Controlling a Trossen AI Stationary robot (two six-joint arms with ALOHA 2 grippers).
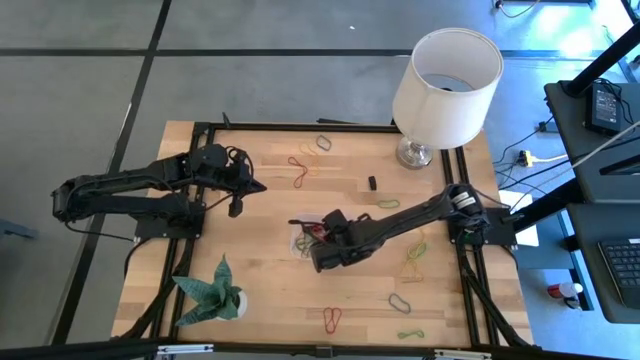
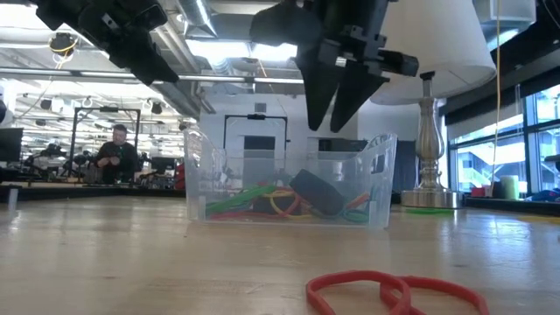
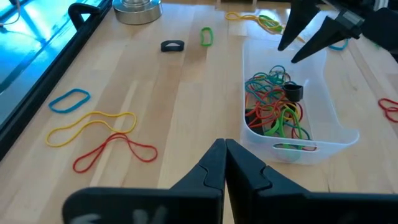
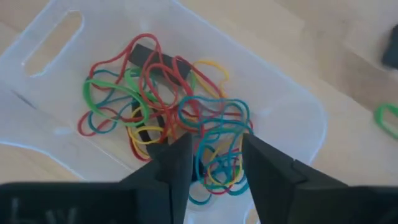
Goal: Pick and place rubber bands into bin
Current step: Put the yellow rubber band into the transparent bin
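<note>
A: Right wrist view: right gripper [image 4: 214,165] poised directly over the clear bin [image 4: 292,118], fingers parted, nothing between them. Likely positioned so a drop lands inside.

B: Contents?

A: Tangle of rubber bands [image 4: 168,106] in red, green, yellow and blue, plus a black one. Others lie loose on the table [image 1: 260,290], including a red band [image 1: 332,318].

B: Left gripper [image 3: 225,163]?

A: Pinched closed, empty, waiting off to the bin's side.

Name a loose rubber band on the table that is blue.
The blue oval rubber band lying alone on the wood near the table edge, beside the long yellow band; the other loose bands are red, yellow, green, black or blue.
</note>
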